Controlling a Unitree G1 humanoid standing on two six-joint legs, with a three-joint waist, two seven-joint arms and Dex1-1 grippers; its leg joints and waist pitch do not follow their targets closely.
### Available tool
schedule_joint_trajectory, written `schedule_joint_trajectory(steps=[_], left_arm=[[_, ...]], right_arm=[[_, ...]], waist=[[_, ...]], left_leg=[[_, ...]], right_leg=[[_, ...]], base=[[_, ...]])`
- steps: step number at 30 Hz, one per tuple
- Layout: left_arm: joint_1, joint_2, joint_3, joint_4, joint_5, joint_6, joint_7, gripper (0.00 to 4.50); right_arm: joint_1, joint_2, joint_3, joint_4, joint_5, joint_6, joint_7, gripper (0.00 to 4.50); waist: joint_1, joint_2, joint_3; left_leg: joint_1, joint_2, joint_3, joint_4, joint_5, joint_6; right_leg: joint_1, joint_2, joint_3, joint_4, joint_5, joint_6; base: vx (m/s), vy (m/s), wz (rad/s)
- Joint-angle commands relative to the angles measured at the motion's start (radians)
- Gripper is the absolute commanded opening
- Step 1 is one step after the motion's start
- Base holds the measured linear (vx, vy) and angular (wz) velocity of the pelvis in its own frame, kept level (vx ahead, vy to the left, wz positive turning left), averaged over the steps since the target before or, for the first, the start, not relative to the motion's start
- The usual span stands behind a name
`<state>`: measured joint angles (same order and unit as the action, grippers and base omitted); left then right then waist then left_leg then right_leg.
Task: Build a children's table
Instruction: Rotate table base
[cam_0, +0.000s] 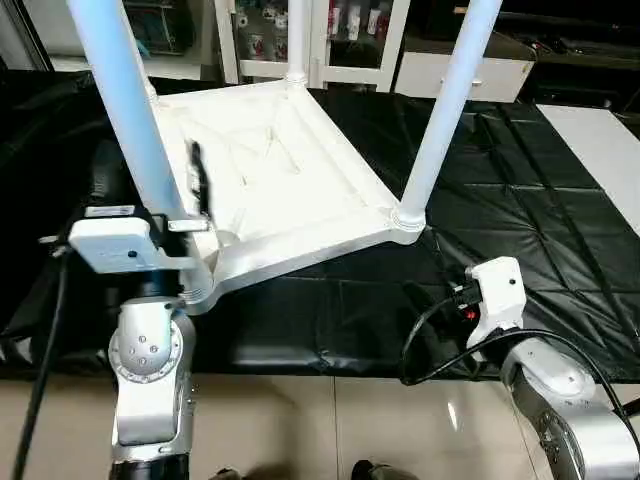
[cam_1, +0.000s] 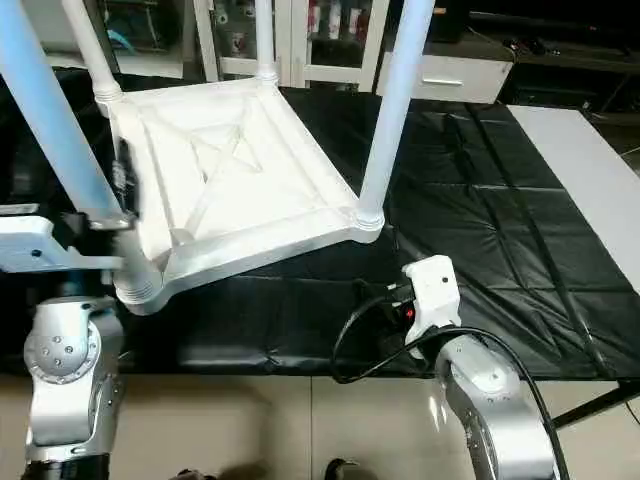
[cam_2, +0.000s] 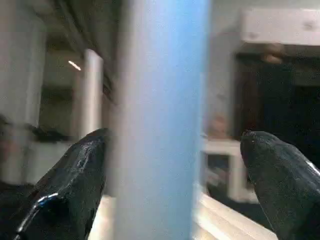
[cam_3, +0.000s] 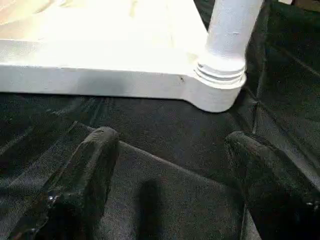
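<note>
Your table top (cam_0: 290, 190) lies upside down on the black mat (cam_0: 520, 240), legs up. Your left gripper (cam_2: 170, 165) straddles the near-left leg (cam_0: 135, 130) with fingers wide, gripping nothing, probably to steady it. Your right gripper (cam_3: 170, 175) waits open and empty before the near-right socket (cam_3: 217, 85).

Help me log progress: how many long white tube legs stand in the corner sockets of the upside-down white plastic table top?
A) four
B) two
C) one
A: the upside-down white plastic table top has a long white tube leg at each corner socket.
</note>
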<state>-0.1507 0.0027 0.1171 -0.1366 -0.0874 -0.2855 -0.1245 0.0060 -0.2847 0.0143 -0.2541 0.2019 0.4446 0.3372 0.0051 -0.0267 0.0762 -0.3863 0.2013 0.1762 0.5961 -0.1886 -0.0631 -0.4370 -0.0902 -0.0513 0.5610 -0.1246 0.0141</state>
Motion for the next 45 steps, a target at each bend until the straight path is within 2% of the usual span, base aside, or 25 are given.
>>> schedule_joint_trajectory(steps=[1, 3, 6, 7, 8, 10, 11, 12, 14, 15, 17, 19, 20, 22, 24, 25, 26, 27, 28, 29, 31, 36, 38, 42, 45], left_arm=[[-0.004, 0.029, -0.035, 0.058, -0.134, 0.083, -0.172, 4.45], [-0.011, 0.067, -0.052, 0.096, -0.222, 0.164, -0.311, 4.45], [-0.028, 0.108, -0.068, 0.142, -0.242, 0.204, -0.399, 4.45], [-0.06, 0.17, -0.113, 0.216, -0.241, 0.287, -0.543, 4.45], [-0.06, 0.17, -0.113, 0.216, -0.241, 0.287, -0.543, 4.45], [-0.09, 0.234, -0.183, 0.288, -0.215, 0.345, -0.683, 4.45], [-0.09, 0.234, -0.183, 0.288, -0.215, 0.345, -0.683, 4.45], [-0.099, 0.253, -0.207, 0.309, -0.198, 0.352, -0.72, 4.45], [-0.146, 0.294, -0.289, 0.379, -0.165, 0.379, -0.827, 4.45], [-0.146, 0.294, -0.289, 0.379, -0.165, 0.379, -0.827, 4.45], [-0.245, 0.288, -0.374, 0.503, -0.105, 0.371, -0.917, 4.45], [-0.262, 0.278, -0.38, 0.524, -0.096, 0.365, -0.921, 4.45], [-0.267, 0.275, -0.382, 0.529, -0.094, 0.363, -0.923, 4.45], [-0.343, 0.23, -0.424, 0.623, -0.041, 0.326, -0.927, 4.45], [-0.364, 0.213, -0.436, 0.647, -0.027, 0.317, -0.923, 4.45], [-0.381, 0.201, -0.446, 0.667, -0.017, 0.311, -0.922, 4.45], [-0.402, 0.181, -0.458, 0.693, 0.002, 0.295, -0.906, 4.45], [-0.402, 0.181, -0.458, 0.693, 0.002, 0.295, -0.906, 4.45], [-0.434, 0.151, -0.468, 0.737, 0.026, 0.274, -0.864, 4.45], [-0.452, 0.134, -0.472, 0.761, 0.04, 0.262, -0.837, 4.45], [-0.533, 0.059, -0.465, 0.875, 0.084, 0.216, -0.682, 4.45], [-0.625, -0.039, -0.412, 1.003, 0.127, 0.129, -0.401, 4.45], [-0.634, -0.057, -0.405, 1.018, 0.126, 0.122, -0.376, 4.45], [-0.637, -0.098, -0.362, 1.036, 0.084, 0.08, -0.387, 4.45], [-0.581, -0.089, -0.356, 0.966, -0.003, 0.072, -0.608, 4.45]], right_arm=[[0.001, 0.004, -0.004, 0.007, 0.0, -0.011, 0.0, 3.71], [-0.004, 0.004, -0.003, 0.013, -0.001, -0.013, 0.003, 3.71], [-0.008, 0.005, -0.001, 0.018, -0.001, -0.015, 0.004, 3.71], [-0.011, 0.003, 0.006, 0.025, -0.002, -0.017, 0.011, 3.71], [-0.011, 0.003, 0.006, 0.025, -0.002, -0.017, 0.011, 3.71], [-0.014, -0.001, 0.015, 0.033, -0.006, -0.018, 0.02, 3.71], [-0.014, -0.001, 0.015, 0.033, -0.006, -0.018, 0.02, 3.71], [-0.015, -0.003, 0.018, 0.036, -0.008, -0.019, 0.023, 3.71], [-0.018, -0.005, 0.021, 0.042, -0.01, -0.023, 0.028, 3.71], [-0.018, -0.005, 0.021, 0.042, -0.01, -0.023, 0.028, 3.71], [-0.021, -0.006, 0.021, 0.047, -0.012, -0.028, 0.031, 3.71], [-0.022, -0.006, 0.02, 0.049, -0.012, -0.029, 0.031, 3.71], [-0.023, -0.006, 0.02, 0.049, -0.012, -0.03, 0.031, 3.71], [-0.022, -0.005, 0.018, 0.049, -0.013, -0.033, 0.029, 3.71], [-0.021, -0.004, 0.019, 0.048, -0.014, -0.033, 0.028, 3.71], [-0.02, -0.003, 0.019, 0.048, -0.014, -0.034, 0.028, 3.71], [-0.019, -0.002, 0.021, 0.048, -0.015, -0.034, 0.026, 3.71], [-0.019, -0.002, 0.021, 0.048, -0.015, -0.034, 0.026, 3.71], [-0.018, 0.0, 0.023, 0.047, -0.016, -0.035, 0.024, 3.71], [-0.017, 0.0, 0.023, 0.046, -0.016, -0.035, 0.023, 3.71], [-0.013, 0.0, 0.022, 0.042, -0.014, -0.035, 0.02, 3.71], [-0.006, 0.0, 0.022, 0.041, -0.013, -0.039, 0.018, 3.71], [-0.005, 0.001, 0.023, 0.04, -0.013, -0.038, 0.017, 3.71], [-0.002, 0.001, 0.017, 0.031, -0.012, -0.035, 0.016, 3.71], [0.004, -0.01, -0.001, 0.029, -0.004, -0.039, 0.023, 3.71]], waist=[[0.002, 0.003, -0.065], [0.008, 0.006, -0.065], [0.01, 0.01, -0.064], [0.013, 0.012, -0.066], [0.017, 0.015, -0.067], [0.021, 0.019, -0.069], [0.022, 0.019, -0.068], [0.021, 0.019, -0.07], [0.024, 0.028, -0.075], [0.023, 0.025, -0.075], [0.028, 0.029, -0.08], [0.03, 0.024, -0.081], [0.029, 0.018, -0.08], [0.03, 0.022, -0.084], [0.033, 0.023, -0.086], [0.033, 0.021, -0.086], [0.034, 0.027, -0.086], [0.032, 0.023, -0.087], [0.031, 0.022, -0.086], [0.032, 0.027, -0.086], [0.033, 0.024, -0.086], [0.036, 0.016, -0.086], [0.032, 0.014, -0.086], [0.029, 0.017, -0.085], [0.034, 0.019, -0.085]], left_leg=[[0.013, 0.014, -0.001, -0.078, -0.318, 0.021], [0.021, 0.012, 0.004, -0.077, -0.323, 0.02], [0.021, 0.014, 0.004, -0.08, -0.333, 0.012], [0.021, 0.014, 0.005, -0.082, -0.325, 0.005], [0.025, 0.013, 0.006, -0.082, -0.324, 0.003], [0.026, 0.014, 0.005, -0.085, -0.325, -0.008], [0.029, 0.013, 0.005, -0.085, -0.329, -0.009], [0.025, 0.015, 0.004, -0.086, -0.323, -0.012], [0.027, 0.015, 0.006, -0.085, -0.302, -0.011], [0.028, 0.012, 0.008, -0.083, -0.296, -0.007], [0.028, 0.011, 0.009, -0.08, -0.26, 0.0], [0.029, 0.012, 0.012, -0.076, -0.254, 0.004], [0.019, 0.011, 0.012, -0.076, -0.245, 0.009], [0.022, 0.011, 0.013, -0.072, -0.248, 0.016], [0.024, 0.012, 0.014, -0.07, -0.241, 0.021], [0.019, 0.011, 0.013, -0.07, -0.233, 0.026], [0.019, 0.011, 0.012, -0.07, -0.229, 0.027], [0.018, 0.011, 0.012, -0.069, -0.233, 0.03], [0.017, 0.011, 0.013, -0.07, -0.24, 0.034], [0.019, 0.011, 0.012, -0.07, -0.247, 0.033], [0.026, 0.01, 0.014, -0.067, -0.282, 0.031], [0.012, 0.008, 0.008, -0.068, -0.262, 0.043], [0.005, 0.005, 0.006, -0.068, -0.259, 0.049], [0.012, 0.004, 0.009, -0.064, -0.269, 0.066], [0.01, 0.01, 0.007, -0.068, -0.263, 0.072]], right_leg=[[0.041, -0.017, 0.025, -0.062, -0.336, -0.112], [0.034, -0.016, 0.028, -0.06, -0.341, -0.12], [0.035, -0.012, 0.031, -0.058, -0.355, -0.111], [0.037, -0.014, 0.033, -0.059, -0.357, -0.106], [0.036, -0.015, 0.034, -0.059, -0.363, -0.102], [0.038, -0.017, 0.035, -0.056, -0.351, -0.104], [0.035, -0.016, 0.036, -0.058, -0.353, -0.104], [0.042, -0.019, 0.036, -0.052, -0.328, -0.114], [0.045, -0.022, 0.038, -0.047, -0.292, -0.13], [0.043, -0.019, 0.038, -0.051, -0.289, -0.129], [0.048, -0.022, 0.039, -0.044, -0.248, -0.144], [0.048, -0.024, 0.042, -0.042, -0.231, -0.161], [0.056, -0.027, 0.042, -0.039, -0.234, -0.167], [0.054, -0.027, 0.044, -0.04, -0.253, -0.166], [0.053, -0.028, 0.044, -0.04, -0.243, -0.172], [0.058, -0.029, 0.043, -0.039, -0.237, -0.177], [0.059, -0.03, 0.043, -0.037, -0.232, -0.18], [0.059, -0.029, 0.042, -0.039, -0.238, -0.179], [0.058, -0.027, 0.042, -0.042, -0.25, -0.178], [0.058, -0.029, 0.041, -0.042, -0.258, -0.178], [0.052, -0.026, 0.041, -0.052, -0.299, -0.167], [0.062, -0.027, 0.038, -0.054, -0.314, -0.141], [0.066, -0.029, 0.036, -0.055, -0.342, -0.131], [0.056, -0.026, 0.032, -0.065, -0.37, -0.134], [0.057, -0.031, 0.03, -0.063, -0.359, -0.16]], base=[[0.0, 0.0, 0.0], [0.0, 0.0, 0.0], [0.0, 0.0, 0.0], [0.0, 0.0, 0.0], [0.0, 0.0, 0.0], [0.0, 0.0, 0.0], [0.0, 0.0, 0.0], [0.0, 0.0, 0.0], [0.0, 0.0, 0.0], [0.0, 0.0, 0.0], [0.0, 0.0, 0.0], [0.0, 0.0, 0.0], [0.0, 0.0, 0.0], [0.0, 0.0, 0.0], [0.0, 0.0, 0.0], [0.0, 0.0, 0.0], [0.0, 0.0, 0.0], [0.0, 0.0, 0.0], [0.0, 0.0, 0.0], [0.0, 0.0, 0.0], [0.0, 0.0, 0.0], [0.0, 0.0, 0.0], [0.0, 0.0, 0.0], [0.0, 0.0, 0.0], [0.0, 0.0, 0.0]])
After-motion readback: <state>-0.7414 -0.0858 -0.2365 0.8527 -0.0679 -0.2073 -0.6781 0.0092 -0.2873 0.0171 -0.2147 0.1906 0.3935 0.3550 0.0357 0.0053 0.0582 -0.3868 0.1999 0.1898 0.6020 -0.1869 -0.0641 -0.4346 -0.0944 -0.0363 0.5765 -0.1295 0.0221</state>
